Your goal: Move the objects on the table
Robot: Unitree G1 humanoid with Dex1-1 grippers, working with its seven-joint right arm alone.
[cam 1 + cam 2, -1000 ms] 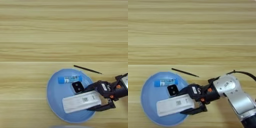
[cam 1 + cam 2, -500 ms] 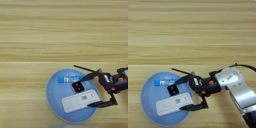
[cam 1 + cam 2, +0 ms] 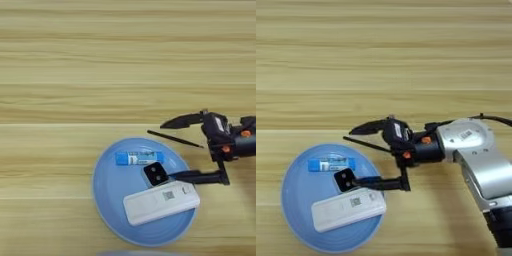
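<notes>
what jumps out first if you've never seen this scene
The round light-blue plate low on the wooden table draws the eye: on it lie a blue tube, a tiny black square piece and a white bar-shaped device. From the right comes the silver arm, its right gripper spread wide open at the plate's edge, holding nothing. A thin dark stick lies just beyond the plate.

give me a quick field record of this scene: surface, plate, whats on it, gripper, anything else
surface: wooden table
plate: round light-blue plate, near the front edge
on plate: blue tube, black square piece, white bar device, all three lying close together
right gripper: open, empty, lower finger reaching over the plate's right side near the black piece
other: thin black stick on the table just beyond the plate
</notes>
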